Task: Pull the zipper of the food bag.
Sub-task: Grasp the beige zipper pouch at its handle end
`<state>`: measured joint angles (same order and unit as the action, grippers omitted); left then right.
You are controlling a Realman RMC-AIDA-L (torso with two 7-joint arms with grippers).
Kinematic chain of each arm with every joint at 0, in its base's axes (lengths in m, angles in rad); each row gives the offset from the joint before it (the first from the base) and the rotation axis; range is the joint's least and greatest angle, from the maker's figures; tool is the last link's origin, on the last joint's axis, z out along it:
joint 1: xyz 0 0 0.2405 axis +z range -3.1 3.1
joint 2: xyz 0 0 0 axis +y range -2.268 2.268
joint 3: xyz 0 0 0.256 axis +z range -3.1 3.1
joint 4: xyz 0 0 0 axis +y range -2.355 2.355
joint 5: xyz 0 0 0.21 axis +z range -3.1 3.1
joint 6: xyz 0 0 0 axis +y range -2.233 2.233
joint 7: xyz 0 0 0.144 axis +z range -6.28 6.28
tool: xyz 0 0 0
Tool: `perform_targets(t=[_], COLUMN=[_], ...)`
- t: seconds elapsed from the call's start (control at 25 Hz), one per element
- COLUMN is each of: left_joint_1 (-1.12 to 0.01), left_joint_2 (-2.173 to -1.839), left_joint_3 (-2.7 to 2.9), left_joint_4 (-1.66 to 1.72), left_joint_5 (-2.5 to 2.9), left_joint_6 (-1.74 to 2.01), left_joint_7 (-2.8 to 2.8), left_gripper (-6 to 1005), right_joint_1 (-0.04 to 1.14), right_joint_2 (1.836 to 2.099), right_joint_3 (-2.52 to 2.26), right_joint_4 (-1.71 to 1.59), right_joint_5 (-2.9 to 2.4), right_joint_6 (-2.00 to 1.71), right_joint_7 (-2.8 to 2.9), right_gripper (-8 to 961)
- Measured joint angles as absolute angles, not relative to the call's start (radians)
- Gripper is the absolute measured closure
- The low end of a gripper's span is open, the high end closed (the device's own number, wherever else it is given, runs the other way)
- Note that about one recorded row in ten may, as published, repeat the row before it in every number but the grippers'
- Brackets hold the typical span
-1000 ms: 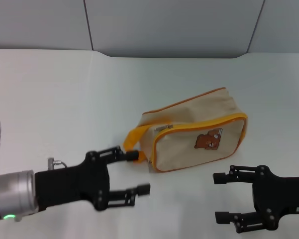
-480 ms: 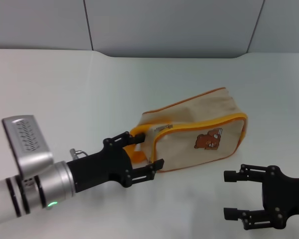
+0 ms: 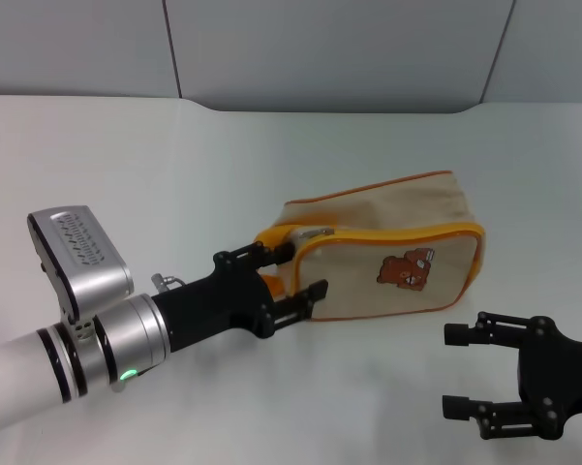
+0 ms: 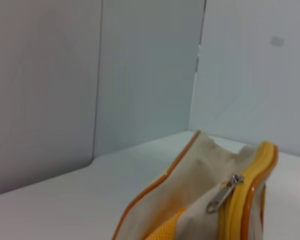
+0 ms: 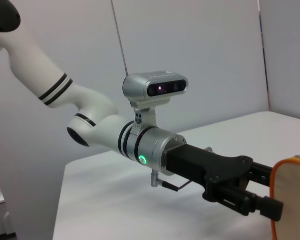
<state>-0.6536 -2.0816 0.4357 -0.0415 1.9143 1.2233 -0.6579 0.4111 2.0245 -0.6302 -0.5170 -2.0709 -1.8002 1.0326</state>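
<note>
The food bag (image 3: 387,257) lies on its side on the white table (image 3: 174,165), bear print facing me, orange piping around its edges. Its orange loop handle (image 3: 274,238) is at the left end. The zipper's silver pull tab (image 3: 318,232) sits on top near that end and also shows in the left wrist view (image 4: 220,195) beside the orange piping. My left gripper (image 3: 293,270) is open, its fingers straddling the bag's handle end below the pull tab. My right gripper (image 3: 452,371) is open and empty, in front of the bag's right end, apart from it.
Grey wall panels (image 3: 329,48) stand behind the table's far edge. The right wrist view shows my left arm with its wrist camera (image 5: 154,87) reaching toward the bag's end (image 5: 292,200).
My left gripper has moved forward and right until its fingers reach the bag's handle end. The bag has turned slightly. My right gripper has drifted a little right and away from me.
</note>
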Motion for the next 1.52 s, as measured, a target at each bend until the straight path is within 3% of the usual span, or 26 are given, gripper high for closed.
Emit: perform_targets(t=[0.24,0.28,0.72,1.0,1.2,1.52], left_joint_1=[-0.665,-0.668,-0.667,-0.621,-0.563,-0.539], left_joint_2=[-2.082,-2.082,-2.082,-2.075,-2.069,-2.053], left_joint_3=[0.398,0.396,0.396,0.411,0.516,0.647], left_joint_4=[-0.060,-0.067,-0.076,0.003,0.172,0.281], left_joint_5=[1.914,1.914,1.922,1.923,1.926,1.926], left_joint_6=[1.196,1.188,1.204,1.299,1.438,1.525], left_joint_7=[-0.657,-0.657,-0.657,-0.711,-0.820,-0.853], left_gripper=[361,600,802,920,923,927], right_joint_1=[0.411,0.411,0.408,0.386,0.412,0.531], right_joint_2=[2.025,2.026,2.031,2.029,2.039,2.003], right_joint_3=[-0.626,-0.627,-0.624,-0.590,-0.565,-0.594], right_joint_4=[-0.517,-0.517,-0.517,-0.519,-0.570,-0.589], right_joint_5=[-2.070,-2.070,-2.022,-1.845,-1.767,-1.787], right_joint_6=[-1.801,-1.801,-1.810,-1.877,-1.889,-1.880], right_joint_7=[1.029,1.029,1.029,1.089,1.308,1.648], right_gripper=[155,155,156,157,158,172])
